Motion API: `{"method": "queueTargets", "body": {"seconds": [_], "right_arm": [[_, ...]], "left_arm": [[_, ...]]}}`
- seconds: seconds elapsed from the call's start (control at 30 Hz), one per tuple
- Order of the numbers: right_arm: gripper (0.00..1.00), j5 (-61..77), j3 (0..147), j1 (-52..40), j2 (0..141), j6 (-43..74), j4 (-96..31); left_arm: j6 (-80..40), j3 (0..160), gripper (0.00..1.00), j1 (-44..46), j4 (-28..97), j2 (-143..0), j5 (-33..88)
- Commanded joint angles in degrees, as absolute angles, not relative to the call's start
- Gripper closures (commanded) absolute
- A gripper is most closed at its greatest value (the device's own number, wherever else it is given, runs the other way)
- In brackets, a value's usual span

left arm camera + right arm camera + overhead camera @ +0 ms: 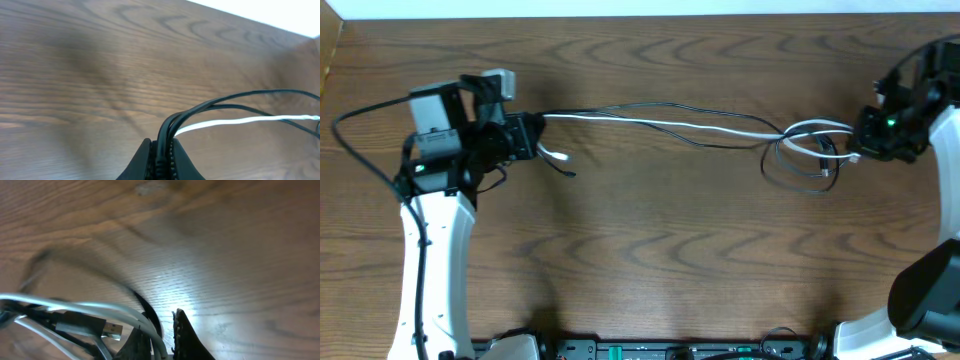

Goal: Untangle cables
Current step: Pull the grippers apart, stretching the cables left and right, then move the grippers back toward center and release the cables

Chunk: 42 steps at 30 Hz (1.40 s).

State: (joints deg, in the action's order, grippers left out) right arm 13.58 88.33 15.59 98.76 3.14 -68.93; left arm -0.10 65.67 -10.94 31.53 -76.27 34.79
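Mid-stretch: your left gripper (528, 136), at the frame's left, pinches the cables (670, 122). Your right gripper (858, 140), far right, is clamped on their coiled end. They span the upper table (650, 260). Next you likely need to tease the coil apart. Its crossings are hard to read.

Cables (660, 118): thin black cords and one white cord (720, 128), stretched side by side along the far half of the table (640, 260). Tangled loops (805, 155) bunched near the right edge.
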Motion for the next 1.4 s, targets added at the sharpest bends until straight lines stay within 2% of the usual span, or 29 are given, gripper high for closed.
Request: {"method": "queueTargets", "body": {"seconds": [0.0,0.4,0.73,0.97,1.37], "right_arm": [[0.99,11.1,88.3,18.0,96.6,4.9,-69.6],[0.99,14.7,88.3,17.0,96.6,4.6,-69.9],[0.99,15.4,88.3,10.2,96.6,1.4,-69.6],[0.99,14.9,88.3,6.7,94.3,0.5,-68.1],[0.99,4.1,87.3,1.9,78.7,0.1,-62.4]], "left_arm": [[0.4,66.2,0.92,-14.2,31.4,-74.4,33.4],[0.4,66.2,0.92,-15.8,35.2,-74.0,34.5],[0.8,66.2,0.93,-14.8,36.7,-74.0,41.0],[4.5,66.2,0.92,-9.8,37.7,-74.0,39.9],[4.5,66.2,0.92,4.1,38.6,-73.9,24.6]]}}
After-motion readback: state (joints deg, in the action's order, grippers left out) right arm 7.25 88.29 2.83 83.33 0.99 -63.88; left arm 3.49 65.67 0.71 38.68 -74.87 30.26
